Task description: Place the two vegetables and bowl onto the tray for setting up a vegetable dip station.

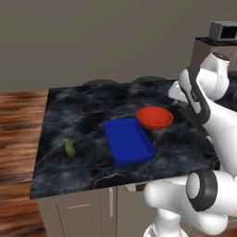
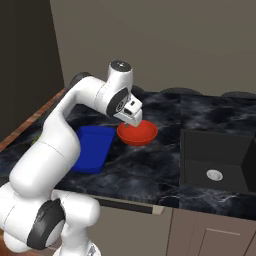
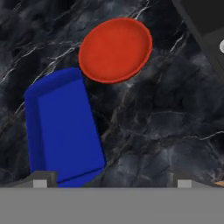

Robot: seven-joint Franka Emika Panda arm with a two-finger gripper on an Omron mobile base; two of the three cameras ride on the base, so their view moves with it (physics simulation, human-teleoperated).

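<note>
The blue tray (image 1: 128, 141) lies in the middle of the dark marble counter (image 1: 78, 111), with nothing on it. The red-orange bowl (image 1: 155, 118) stands on the counter just beyond the tray's far right corner, touching or nearly touching it. A small yellow-green pickle-like vegetable (image 1: 70, 148) lies well left of the tray. My gripper (image 2: 135, 120) hangs open above the counter beside the bowl (image 2: 138, 133). In the hand view the gripper (image 3: 112, 183) has nothing between its wide-apart fingertips, and looks down on the tray (image 3: 61, 127) and bowl (image 3: 116, 49). An orange sliver (image 3: 218, 183) at the edge is too small to name.
A black sink is set into the counter right of the bowl. Two dark round stool seats show behind the counter's back edge. Wooden floor (image 1: 18, 139) lies past the counter's left edge.
</note>
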